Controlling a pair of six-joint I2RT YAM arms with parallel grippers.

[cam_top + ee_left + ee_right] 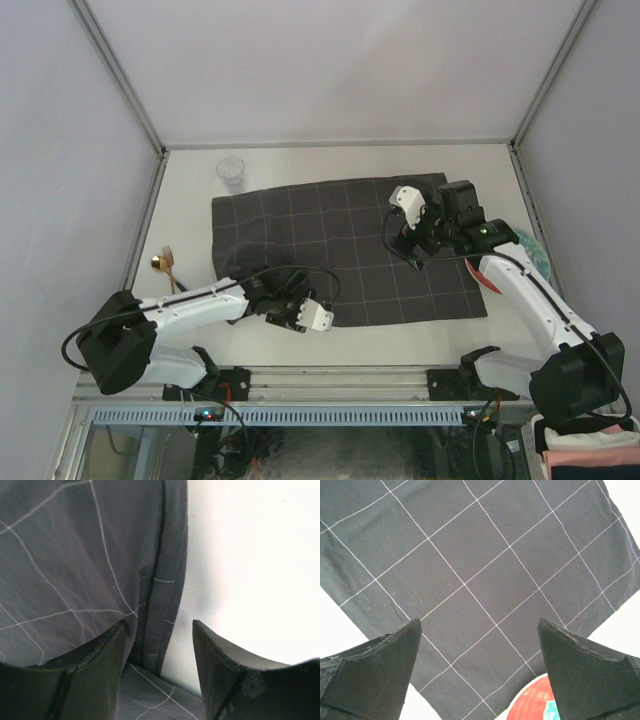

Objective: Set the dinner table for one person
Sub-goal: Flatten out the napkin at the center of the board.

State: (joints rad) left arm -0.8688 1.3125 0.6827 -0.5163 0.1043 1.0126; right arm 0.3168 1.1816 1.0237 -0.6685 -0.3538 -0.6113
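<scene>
Place setting at an early stage: the dark checked cloth (340,250) lies spread across the middle of the dinner table (350,162), the off-white top that fills the centre of the overhead frame between grey rails. Nothing is laid on the cloth yet.

A clear glass (231,172) stands just off the cloth's upper left corner. A fork (169,262) and spoon (158,264) lie together at the left edge of the frame, apart from the cloth. A red and teal plate (532,702) shows at the right, partly hidden under your right arm and by the cloth's right edge.

Your left gripper (159,623) sits low at the cloth's near edge, bottom centre of the overhead frame. Its fingers are partly apart, with the hem running between them and not clamped. Your right gripper (480,621) hovers over the cloth's upper right, spread wide and holding nothing.

By the look of it, the cloth is down, though its near edge may need straightening. The plate, cutlery and glass all remain to be brought into place.
</scene>
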